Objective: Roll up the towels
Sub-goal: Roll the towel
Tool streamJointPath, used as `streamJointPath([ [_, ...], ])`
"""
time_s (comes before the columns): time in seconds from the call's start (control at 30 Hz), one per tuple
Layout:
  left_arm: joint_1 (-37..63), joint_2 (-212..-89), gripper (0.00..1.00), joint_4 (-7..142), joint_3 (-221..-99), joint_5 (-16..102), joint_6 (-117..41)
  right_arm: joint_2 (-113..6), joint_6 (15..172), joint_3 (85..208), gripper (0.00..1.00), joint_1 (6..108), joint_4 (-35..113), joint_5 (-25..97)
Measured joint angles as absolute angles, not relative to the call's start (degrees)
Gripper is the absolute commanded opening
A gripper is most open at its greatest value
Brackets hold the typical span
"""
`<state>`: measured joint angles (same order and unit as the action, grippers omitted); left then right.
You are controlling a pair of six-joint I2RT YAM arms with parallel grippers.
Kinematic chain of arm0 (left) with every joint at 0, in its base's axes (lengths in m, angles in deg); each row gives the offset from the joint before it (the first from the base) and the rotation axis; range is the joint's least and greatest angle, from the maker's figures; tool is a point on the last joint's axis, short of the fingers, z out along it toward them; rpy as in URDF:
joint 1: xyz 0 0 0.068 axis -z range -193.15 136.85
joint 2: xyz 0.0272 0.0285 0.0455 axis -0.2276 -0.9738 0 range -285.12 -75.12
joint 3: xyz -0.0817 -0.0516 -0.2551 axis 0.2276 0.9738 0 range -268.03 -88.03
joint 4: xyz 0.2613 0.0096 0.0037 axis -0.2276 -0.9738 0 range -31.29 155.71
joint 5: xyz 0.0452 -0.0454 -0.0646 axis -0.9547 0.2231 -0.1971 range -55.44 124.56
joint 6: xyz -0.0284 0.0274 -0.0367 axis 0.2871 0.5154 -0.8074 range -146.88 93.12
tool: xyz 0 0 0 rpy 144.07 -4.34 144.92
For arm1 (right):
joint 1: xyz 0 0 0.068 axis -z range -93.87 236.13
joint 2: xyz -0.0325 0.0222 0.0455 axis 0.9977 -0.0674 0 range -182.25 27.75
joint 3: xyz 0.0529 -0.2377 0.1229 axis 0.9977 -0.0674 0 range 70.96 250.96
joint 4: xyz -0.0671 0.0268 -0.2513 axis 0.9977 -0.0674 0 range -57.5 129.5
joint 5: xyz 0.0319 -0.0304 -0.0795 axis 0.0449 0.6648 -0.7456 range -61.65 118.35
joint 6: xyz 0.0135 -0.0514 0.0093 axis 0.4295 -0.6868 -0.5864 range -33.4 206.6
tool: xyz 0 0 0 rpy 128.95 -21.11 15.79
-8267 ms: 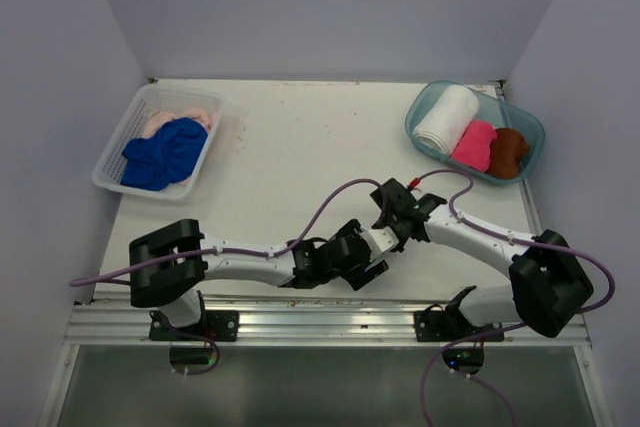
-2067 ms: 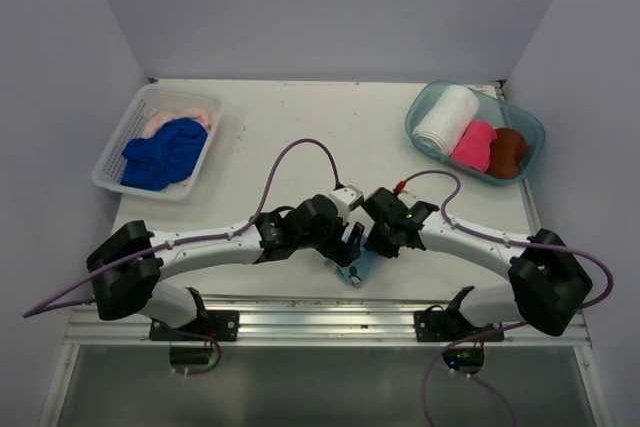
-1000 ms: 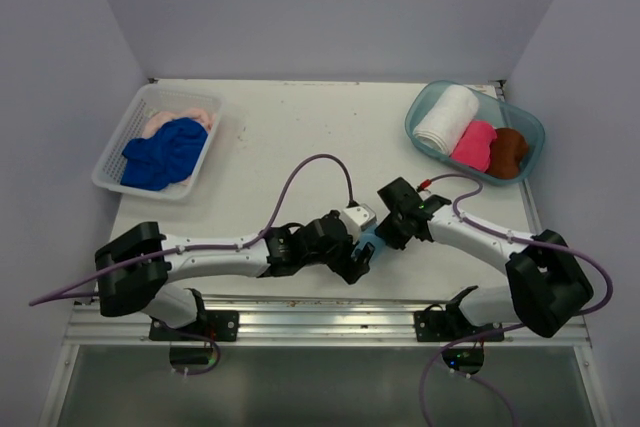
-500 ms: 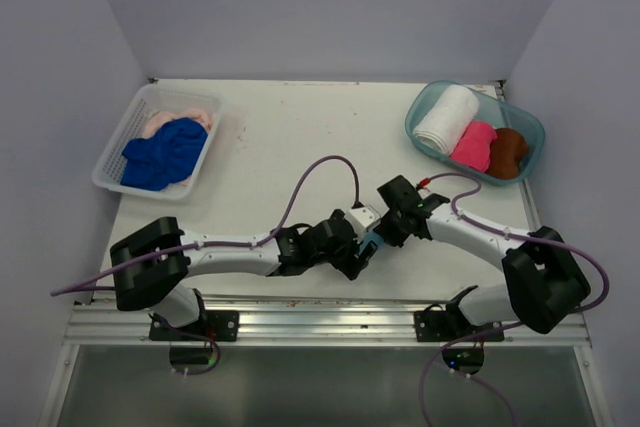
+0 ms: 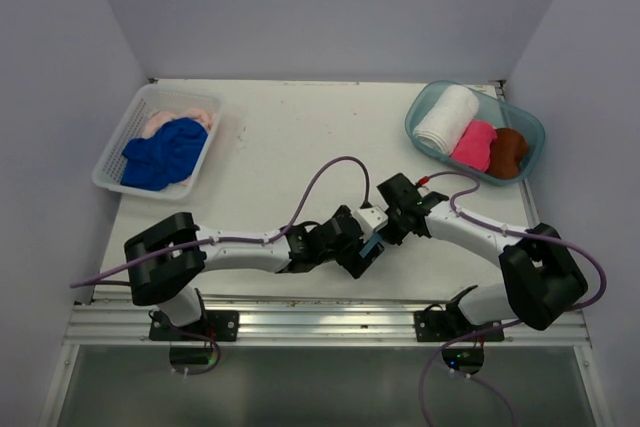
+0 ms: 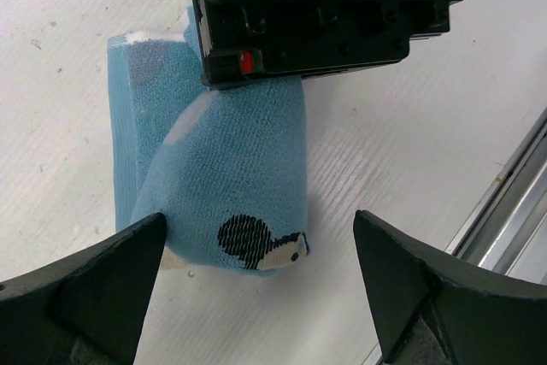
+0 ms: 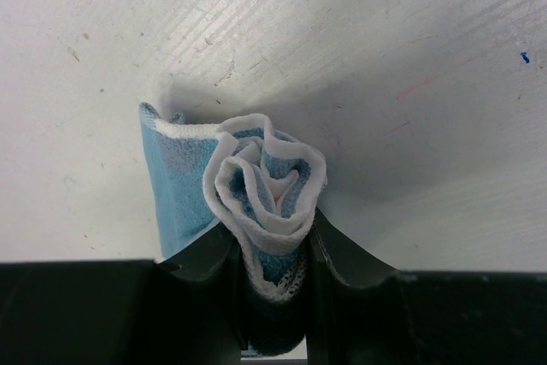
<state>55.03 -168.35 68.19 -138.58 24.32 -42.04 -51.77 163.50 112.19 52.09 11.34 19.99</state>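
- Close to the near edge of the white surface (image 5: 300, 137), your left claw (image 6: 256, 241) is spread wide. Its dark fingers (image 6: 94, 288) stand one on each side of the light blue terry towel with a cartoon print (image 6: 222, 177).
- That towel lies on the surface as a short roll. A flat tail of cloth runs along one side, and a black-and-white cartoon patch shows at the end nearest the left wrist camera.
- Your right claw (image 7: 269, 275) is pinching the opposite end of the roll. Its wrist view shows the white-edged spiral of layers squeezed between the two fingers.
- From above, the two claws meet nose to nose and only a sliver of the blue towel (image 5: 372, 244) shows between them.
- Further back on the left, the white plastic lattice basket (image 5: 112, 152) holds a crumpled royal blue towel (image 5: 165, 152) with a pale peach towel (image 5: 185, 112) behind it.
- Further back on the right, the clear teal plastic tub (image 5: 528, 119) holds a rolled white towel (image 5: 447, 119), a hot pink towel (image 5: 474, 145) and a brown towel (image 5: 508, 151) side by side.
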Motion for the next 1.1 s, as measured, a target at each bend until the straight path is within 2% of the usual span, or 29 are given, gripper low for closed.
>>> streamJointPath([
  [0.4, 54.72, -171.78, 0.91, 68.30, -139.45, 21.67, -40.57, -51.93, 163.46, 112.19, 0.01, 52.40, 11.71, 20.44],
  [0.7, 54.64, -173.81, 0.66, 68.15, -140.44, 22.24, -39.74, -52.06, 163.52, 112.19, 0.05, 52.42, 11.71, 20.42],
  [0.8, 54.35, -173.81, 0.52, 68.02, -140.44, 23.33, -40.03, -52.06, 163.61, 112.19, 0.07, 52.44, 11.71, 20.40],
  [0.9, 54.22, -173.81, 0.33, 68.00, -140.44, 24.73, -41.21, -52.01, 163.74, 112.19, 0.09, 52.44, 11.69, 20.38],
  [0.93, 54.05, -173.81, 0.26, 68.00, -140.44, 25.50, -41.62, -51.99, 163.74, 112.19, 0.10, 52.44, 11.69, 20.38],
  [1.0, 53.19, -173.72, 0.22, 68.11, -140.44, 27.62, -42.89, -51.99, 163.72, 112.19, 0.13, 52.44, 11.71, 20.38],
  [1.03, 52.54, -173.50, 0.17, 68.24, -140.28, 29.28, -43.57, -51.88, 163.70, 112.17, 0.20, 52.44, 11.73, 20.36],
  [1.1, 50.50, -172.54, 0.15, 69.07, -139.26, 33.34, -45.36, -51.38, 163.61, 111.95, 0.31, 52.44, 11.99, 20.44],
])
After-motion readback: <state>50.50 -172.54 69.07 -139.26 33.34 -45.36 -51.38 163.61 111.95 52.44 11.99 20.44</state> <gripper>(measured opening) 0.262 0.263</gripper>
